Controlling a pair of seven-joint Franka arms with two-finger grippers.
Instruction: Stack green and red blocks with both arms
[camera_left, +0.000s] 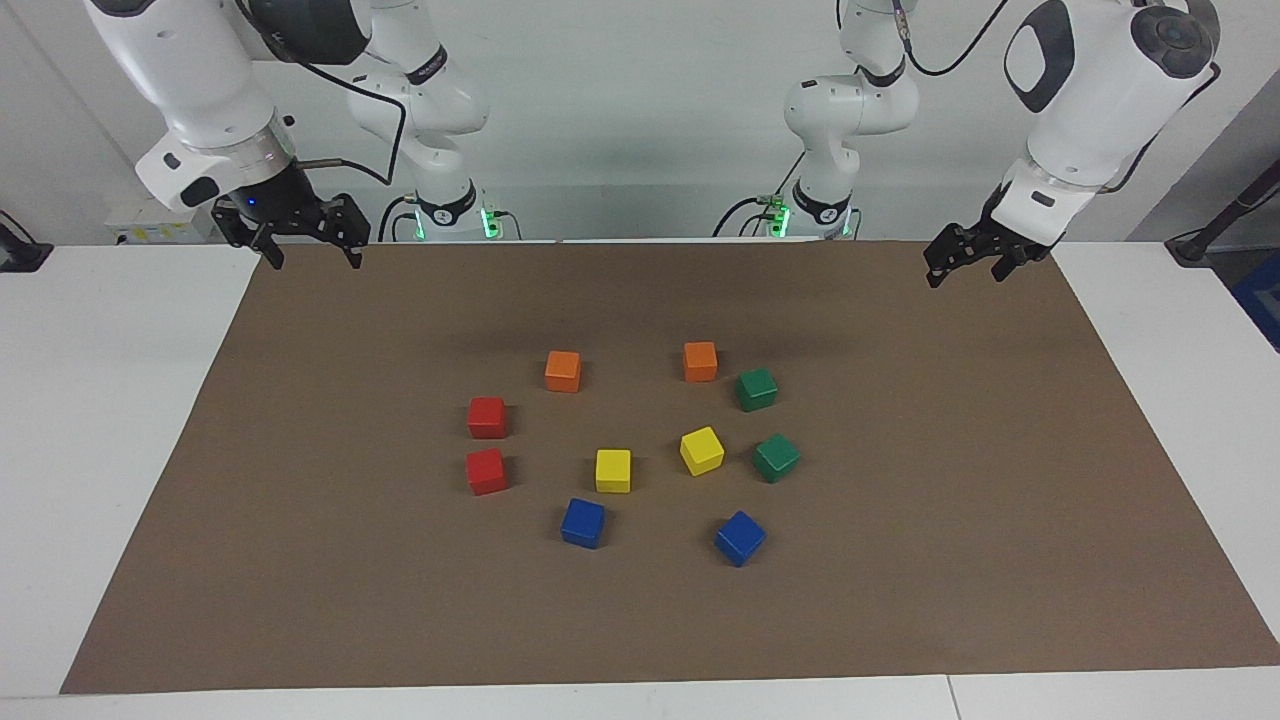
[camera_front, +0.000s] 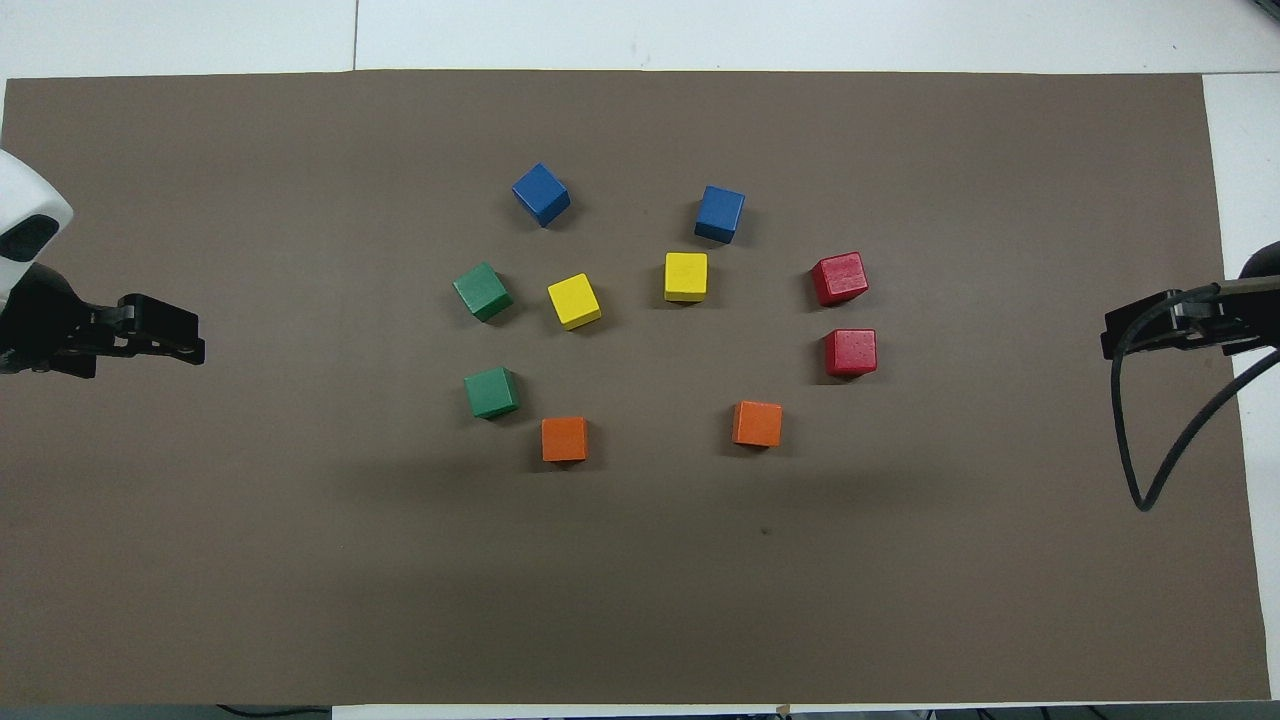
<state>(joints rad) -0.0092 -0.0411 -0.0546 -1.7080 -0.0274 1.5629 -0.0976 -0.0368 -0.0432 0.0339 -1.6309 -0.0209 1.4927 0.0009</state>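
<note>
Table (camera_left: 150, 450) under its brown mat (camera_left: 950, 560) lay ready, my left pincer (camera_left: 968, 262) and right pincer (camera_left: 305, 232) hanging wide and empty over the mat's edges, leaving the green blocks (camera_left: 757, 389) and red blocks (camera_left: 487, 417) unstacked mid-mat.

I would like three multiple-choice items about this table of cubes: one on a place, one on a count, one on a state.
1. The two green cubes lie
A. toward the left arm's end
B. toward the right arm's end
C. on the yellow cubes

2. How many red cubes are there?
A. one
B. two
C. three

3. The grippers are
A. both open, holding nothing
B. both shut on cubes
C. resting on the mat

Key: 1 A, the green cubes lie toward the left gripper; 2 B, two red cubes show; 3 A, the left gripper and right gripper hang open over the brown mat's edge.
</note>
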